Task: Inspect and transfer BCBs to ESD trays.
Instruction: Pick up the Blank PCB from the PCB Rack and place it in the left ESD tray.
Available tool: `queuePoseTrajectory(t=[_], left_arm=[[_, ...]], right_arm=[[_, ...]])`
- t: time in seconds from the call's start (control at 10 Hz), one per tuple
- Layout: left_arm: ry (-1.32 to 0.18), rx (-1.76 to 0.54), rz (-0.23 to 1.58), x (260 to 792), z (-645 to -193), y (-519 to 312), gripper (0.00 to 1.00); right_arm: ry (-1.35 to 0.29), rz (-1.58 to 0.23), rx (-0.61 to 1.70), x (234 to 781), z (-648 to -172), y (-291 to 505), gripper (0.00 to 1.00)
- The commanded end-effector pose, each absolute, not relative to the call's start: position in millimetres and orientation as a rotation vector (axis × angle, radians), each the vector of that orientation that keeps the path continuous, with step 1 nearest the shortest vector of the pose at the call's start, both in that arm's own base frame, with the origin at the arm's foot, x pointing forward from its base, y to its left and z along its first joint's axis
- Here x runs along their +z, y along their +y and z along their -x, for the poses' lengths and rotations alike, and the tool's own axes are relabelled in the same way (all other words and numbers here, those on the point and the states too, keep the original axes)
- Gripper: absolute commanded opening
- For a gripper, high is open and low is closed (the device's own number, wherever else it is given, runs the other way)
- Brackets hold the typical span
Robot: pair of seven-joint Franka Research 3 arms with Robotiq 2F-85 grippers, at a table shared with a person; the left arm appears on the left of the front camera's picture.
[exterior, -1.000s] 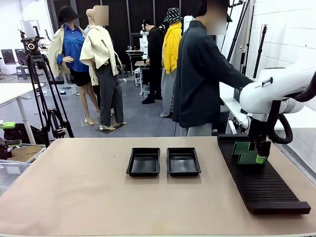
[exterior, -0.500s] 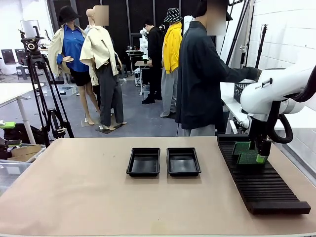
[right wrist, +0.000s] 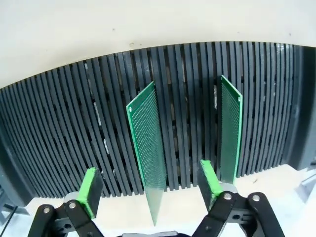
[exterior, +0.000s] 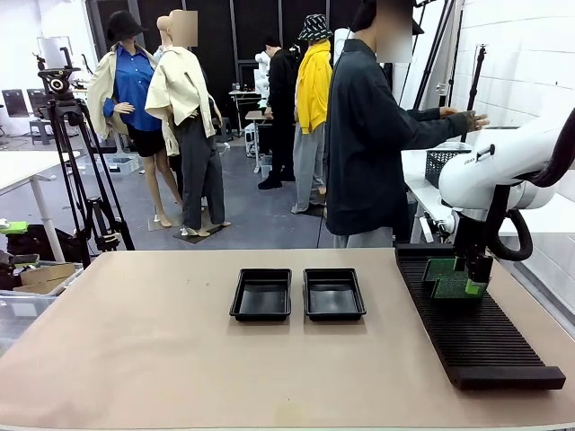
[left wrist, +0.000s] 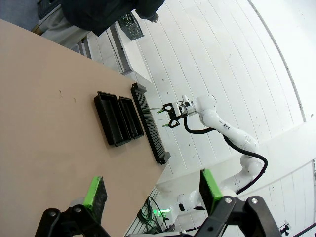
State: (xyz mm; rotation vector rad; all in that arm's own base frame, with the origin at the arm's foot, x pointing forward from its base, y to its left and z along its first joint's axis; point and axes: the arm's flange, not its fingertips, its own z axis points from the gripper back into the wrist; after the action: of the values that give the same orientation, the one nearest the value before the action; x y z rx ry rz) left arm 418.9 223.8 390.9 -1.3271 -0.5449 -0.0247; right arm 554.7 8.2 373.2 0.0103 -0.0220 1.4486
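BCB upright in rack, right hand spread astride, arm lettering seemingly illegible

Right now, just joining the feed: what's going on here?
The right gripper hangs open over the black slotted rack, fingers either side of one upright BCB, not clamping it. A second BCB stands a few slots away. Both ESD trays sit mid-table with no board inside. The left gripper is open, raised off the table. The person at the far side reaches away sideways.
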Motion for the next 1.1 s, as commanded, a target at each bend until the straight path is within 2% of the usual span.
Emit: queuePoseTrajectory(t=[0.0, 0.5, 0.6, 1.0], left_arm=[[-0.544, -0.015, 1.32, 392.9, -417.3, 223.9, 1.0], [-0.544, -0.015, 1.32, 392.9, -417.3, 223.9, 1.0], [-0.544, -0.015, 1.32, 392.9, -417.3, 223.9, 1.0], [-0.544, -0.015, 1.32, 392.9, -417.3, 223.9, 1.0]], right_arm=[[-0.065, -0.026, 1.452, 371.5, -561.1, 9.8, 0.77], [-0.088, -0.034, 1.453, 370.7, -567.7, 9.6, 0.06], [-0.088, -0.037, 1.451, 371.1, -568.1, 9.5, 0.0], [-0.064, -0.043, 1.453, 371.9, -568.1, 8.2, 0.0]])
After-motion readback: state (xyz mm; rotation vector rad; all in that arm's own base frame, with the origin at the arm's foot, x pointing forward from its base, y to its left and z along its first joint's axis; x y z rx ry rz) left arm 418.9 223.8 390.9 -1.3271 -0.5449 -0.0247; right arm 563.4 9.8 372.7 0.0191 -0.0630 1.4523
